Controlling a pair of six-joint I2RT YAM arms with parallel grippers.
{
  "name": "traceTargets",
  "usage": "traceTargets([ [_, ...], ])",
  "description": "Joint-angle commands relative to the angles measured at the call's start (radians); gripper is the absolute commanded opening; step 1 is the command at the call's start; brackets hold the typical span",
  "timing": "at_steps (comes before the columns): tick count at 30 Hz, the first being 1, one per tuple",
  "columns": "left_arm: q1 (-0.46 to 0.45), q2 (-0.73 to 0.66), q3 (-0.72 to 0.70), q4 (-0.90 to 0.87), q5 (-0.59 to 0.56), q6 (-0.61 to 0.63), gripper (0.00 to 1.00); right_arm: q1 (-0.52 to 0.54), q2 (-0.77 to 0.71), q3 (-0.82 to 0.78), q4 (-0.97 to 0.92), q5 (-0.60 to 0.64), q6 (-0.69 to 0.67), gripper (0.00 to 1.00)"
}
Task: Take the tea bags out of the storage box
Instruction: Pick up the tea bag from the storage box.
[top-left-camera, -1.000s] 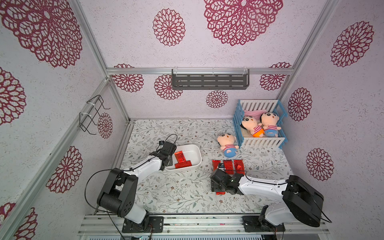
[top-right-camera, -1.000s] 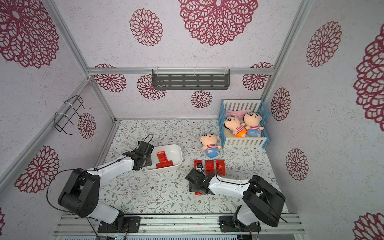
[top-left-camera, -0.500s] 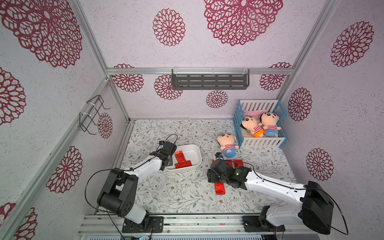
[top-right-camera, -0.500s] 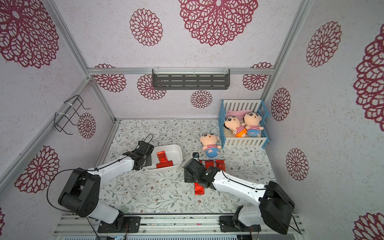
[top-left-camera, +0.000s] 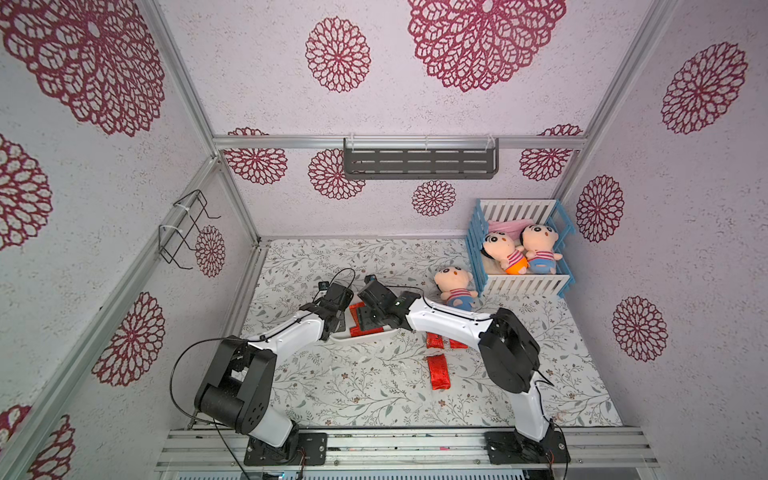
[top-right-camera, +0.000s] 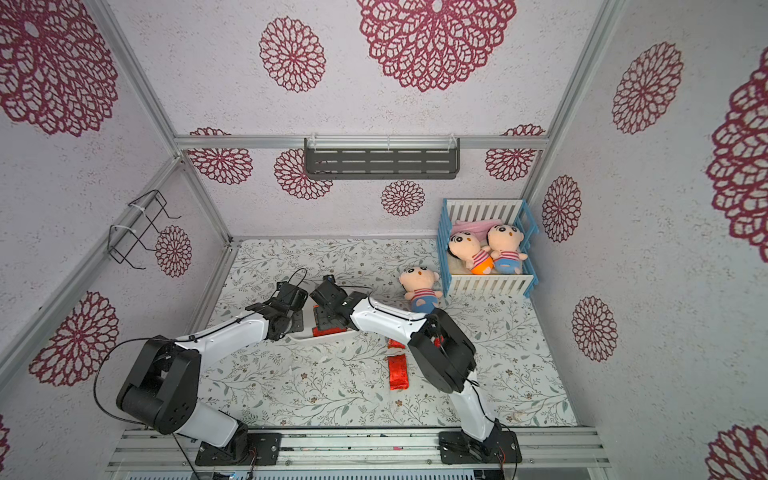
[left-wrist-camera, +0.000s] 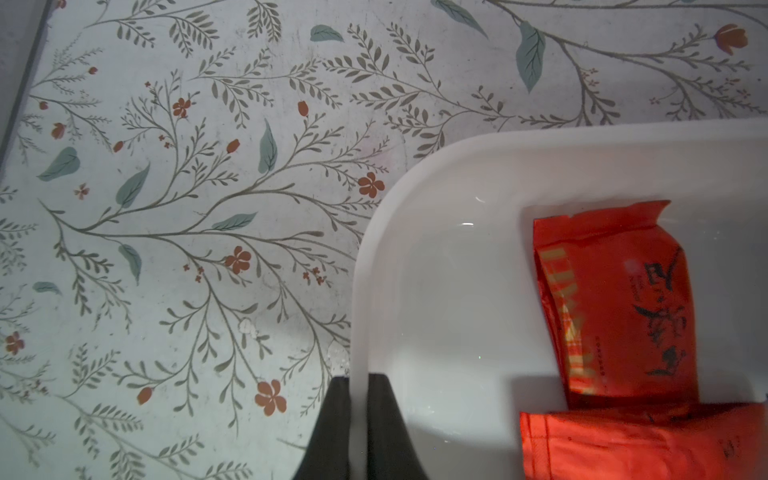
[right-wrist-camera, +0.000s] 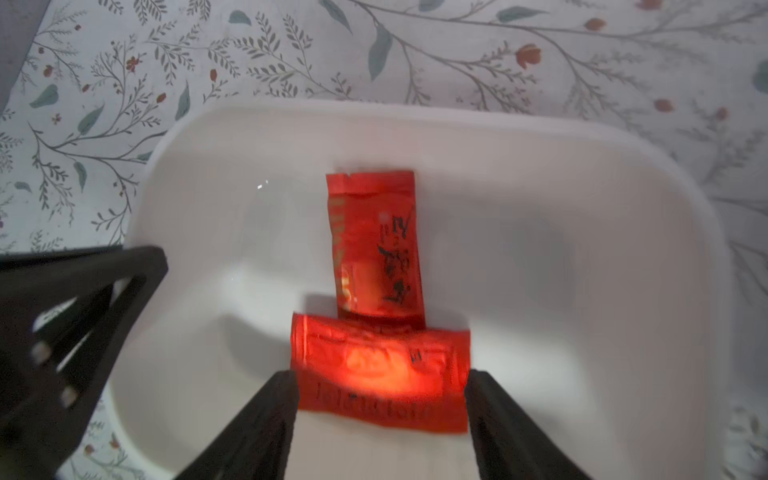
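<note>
The white storage box (right-wrist-camera: 623, 199) sits left of centre on the floral table, mostly hidden under both arms in both top views, with its near rim (top-left-camera: 361, 336) showing. Two red foil tea bags lie inside: one lengthwise (right-wrist-camera: 376, 249) (left-wrist-camera: 615, 307), one crosswise (right-wrist-camera: 380, 370) (left-wrist-camera: 640, 444). My right gripper (right-wrist-camera: 380, 376) (top-left-camera: 370, 320) hangs open in the box, its fingertips (right-wrist-camera: 286, 386) flanking the crosswise bag's ends. My left gripper (left-wrist-camera: 359, 384) (top-left-camera: 336, 322) is shut on the box's left rim (left-wrist-camera: 374, 232). Four more tea bags (top-left-camera: 439, 372) (top-left-camera: 434, 340) (top-left-camera: 457, 344) lie on the table.
A blue-and-white toy crib (top-left-camera: 519, 284) with two plush dolls stands at the back right, and a third doll (top-left-camera: 455, 284) lies beside it. A grey shelf (top-left-camera: 419, 164) hangs on the back wall. A wire rack (top-left-camera: 187, 228) hangs on the left wall.
My right arm has swung from the tea bags at the table's front to over the storage box, leaving a bag on the table. The left arm has not moved.
</note>
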Motion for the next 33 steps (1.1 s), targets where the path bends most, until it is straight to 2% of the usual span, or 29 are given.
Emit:
traceTargets([
  [1, -0.016, 0.024, -0.018, -0.059, 0.01, 0.008, 0.0, -0.035, 0.064, 0.118, -0.038, -0.023, -0.052, 0.75],
  [8, -0.016, 0.016, -0.024, -0.054, 0.008, 0.007, 0.0, -0.035, 0.253, 0.348, -0.147, -0.017, -0.09, 0.85],
  [13, -0.016, 0.023, -0.018, -0.057, 0.008, 0.007, 0.0, -0.03, 0.297, 0.391, -0.151, -0.03, -0.096, 0.86],
  [19, -0.016, 0.024, -0.018, -0.058, 0.007, 0.008, 0.0, -0.015, 0.357, 0.441, -0.205, 0.012, -0.093, 0.85],
  [25, -0.018, 0.03, -0.014, -0.06, 0.007, 0.007, 0.0, -0.001, 0.395, 0.47, -0.246, 0.086, -0.066, 0.76],
  [28, -0.018, 0.03, -0.014, -0.061, 0.007, 0.008, 0.0, 0.003, 0.406, 0.482, -0.247, 0.07, -0.063, 0.68],
  [33, -0.018, 0.035, -0.011, -0.061, 0.004, 0.008, 0.0, 0.009, 0.387, 0.483, -0.229, 0.07, -0.056, 0.61],
])
